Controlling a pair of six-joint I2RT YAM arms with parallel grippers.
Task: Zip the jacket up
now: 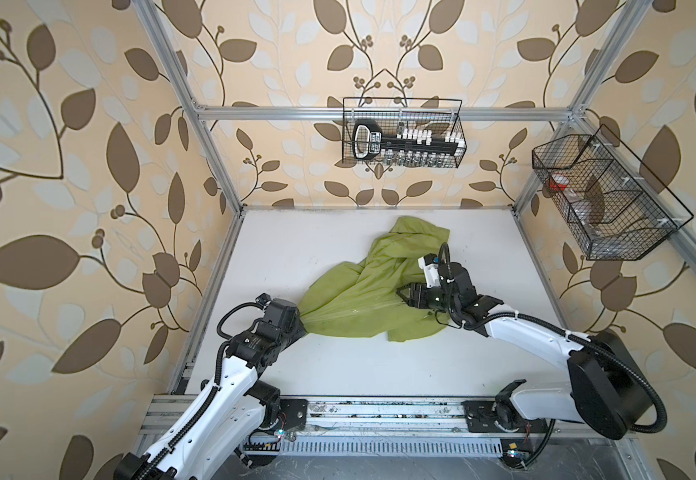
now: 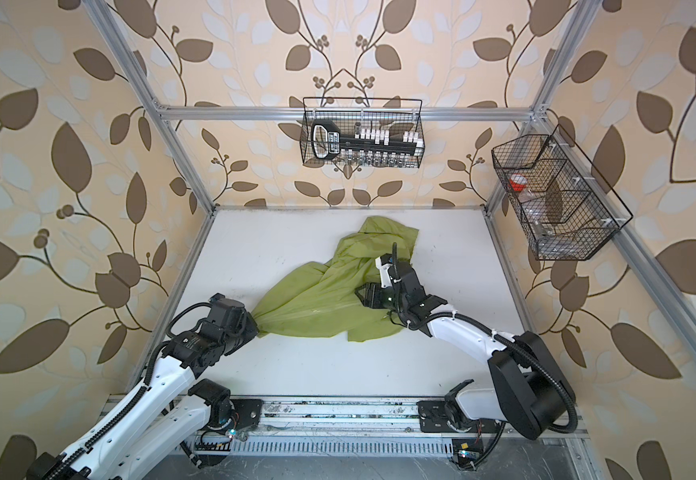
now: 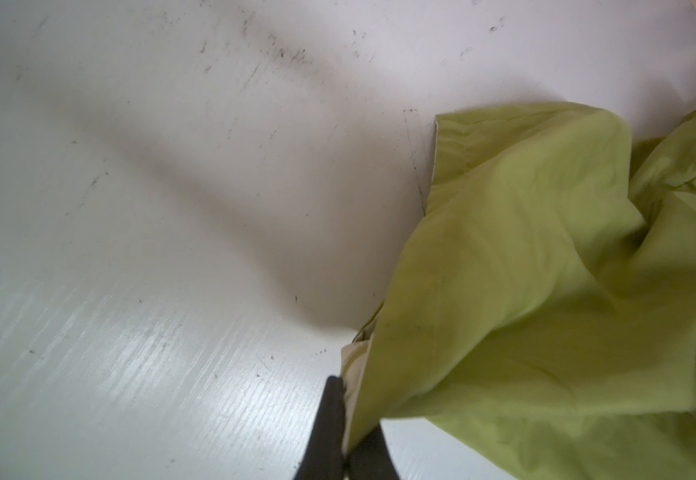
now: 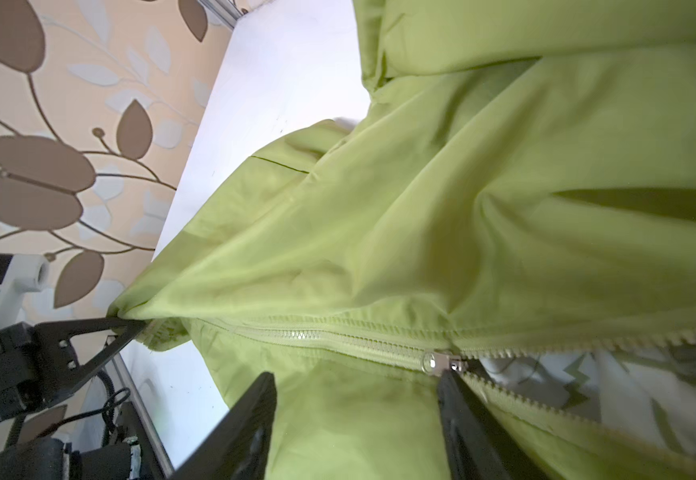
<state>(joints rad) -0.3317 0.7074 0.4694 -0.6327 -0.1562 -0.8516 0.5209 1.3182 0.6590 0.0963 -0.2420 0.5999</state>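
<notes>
Right wrist: one jacket (image 4: 462, 216), one zipper (image 4: 338, 338)

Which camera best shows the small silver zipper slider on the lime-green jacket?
Right wrist view: the silver zipper slider is close up, between joined and parted teeth. Both top views show only a faint zipper line; the left wrist view, only the jacket.

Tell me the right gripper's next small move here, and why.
Probably shift the right gripper sideways until the metal zipper pull sits between its open jaws, then close. The pull lies at one fingertip, not between them. The zipper teeth are joined on the side toward the left gripper, which pinches the jacket hem taut, and parted beyond the pull.
</notes>
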